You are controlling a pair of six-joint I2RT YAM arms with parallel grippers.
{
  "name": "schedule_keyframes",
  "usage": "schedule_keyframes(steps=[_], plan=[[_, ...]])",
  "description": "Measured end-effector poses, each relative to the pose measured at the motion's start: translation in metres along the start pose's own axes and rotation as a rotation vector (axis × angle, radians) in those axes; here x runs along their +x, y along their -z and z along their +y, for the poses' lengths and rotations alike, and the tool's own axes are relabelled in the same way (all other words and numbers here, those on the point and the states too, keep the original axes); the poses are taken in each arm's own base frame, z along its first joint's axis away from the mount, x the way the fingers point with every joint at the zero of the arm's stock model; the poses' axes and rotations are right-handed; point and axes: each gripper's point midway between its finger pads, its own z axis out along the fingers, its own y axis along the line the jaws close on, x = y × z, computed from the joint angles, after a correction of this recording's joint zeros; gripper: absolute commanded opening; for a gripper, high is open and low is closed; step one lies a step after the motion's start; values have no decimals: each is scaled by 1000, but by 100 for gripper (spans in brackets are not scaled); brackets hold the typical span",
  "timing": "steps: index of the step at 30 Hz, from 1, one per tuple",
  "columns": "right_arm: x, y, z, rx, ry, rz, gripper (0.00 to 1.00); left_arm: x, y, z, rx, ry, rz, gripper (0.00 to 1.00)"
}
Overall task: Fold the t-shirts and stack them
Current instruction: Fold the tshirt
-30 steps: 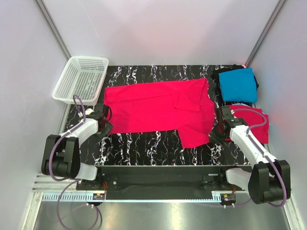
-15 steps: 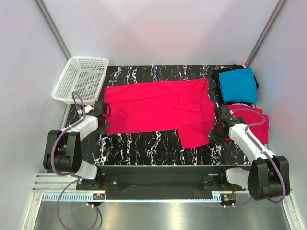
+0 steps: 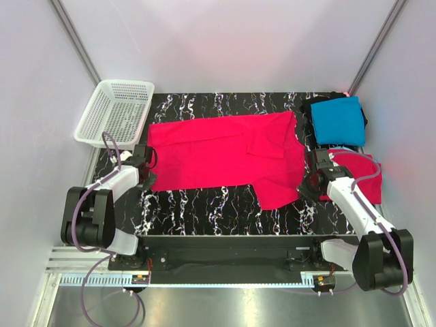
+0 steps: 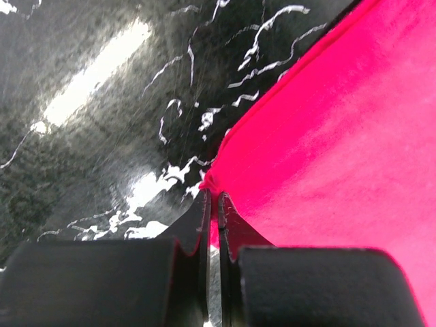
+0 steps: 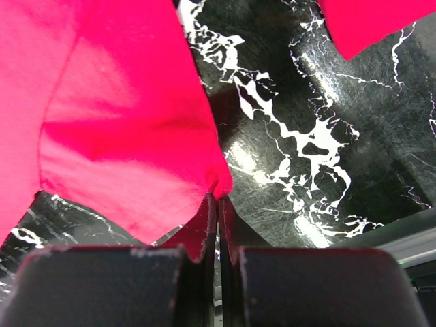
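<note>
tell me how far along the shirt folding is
Done: the turquoise shirt sits folded on the black shirt at the far right corner. In hand: the spread red shirt lies flat, its far side and sleeve already folded over, with the left gripper and right gripper each shut on an edge of it. Left: folding that one, then the second red shirt by the right arm, and stacking both.

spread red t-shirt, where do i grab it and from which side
Grip the spread red t-shirt at its near-left corner from the left and its right edge from the right, low along the table. It lies flat and wide, so only thin edges can be pinched; the left gripper and right gripper are shut there.
</note>
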Motion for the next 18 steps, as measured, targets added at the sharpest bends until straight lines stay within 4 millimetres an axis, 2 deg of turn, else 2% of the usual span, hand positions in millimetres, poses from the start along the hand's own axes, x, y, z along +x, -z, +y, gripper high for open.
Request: schedule_keyframes(steps=[6,18], plan=[[-5,18,2,-55,-24,-49,0,7,11,4,30,2,24,0],[4,42,-9,-105,-68,-84,0,24,56,8,149,-44,11,0]])
